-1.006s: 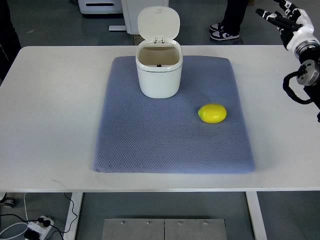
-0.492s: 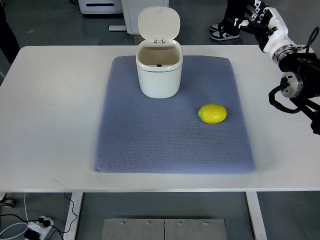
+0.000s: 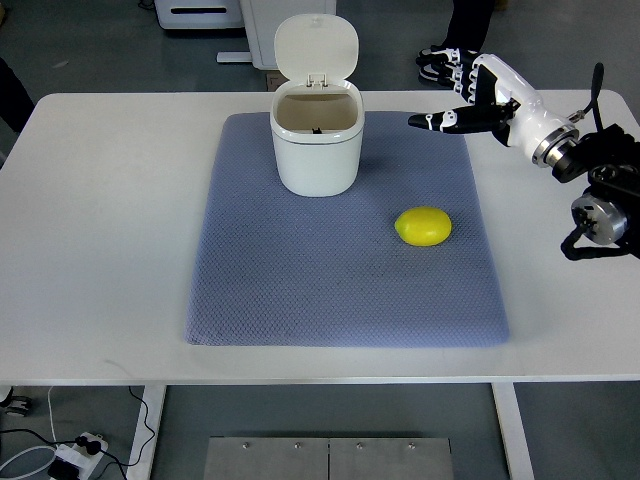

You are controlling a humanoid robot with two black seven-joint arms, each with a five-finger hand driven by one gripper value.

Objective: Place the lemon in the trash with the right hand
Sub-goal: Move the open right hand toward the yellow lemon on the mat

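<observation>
A white trash bin stands with its lid flipped up at the far left part of a blue-grey mat on the white tabletop. The lemon lies on the mat, to the bin's right and nearer. Above the mat's far right corner, the right hand hovers, fingers extended, holding nothing.

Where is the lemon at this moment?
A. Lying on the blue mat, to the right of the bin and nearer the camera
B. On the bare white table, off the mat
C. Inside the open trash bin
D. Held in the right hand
A. The lemon lies on the blue mat, apart from the open trash bin; the right hand is above the mat's far right corner, fingers extended, holding nothing.
</observation>
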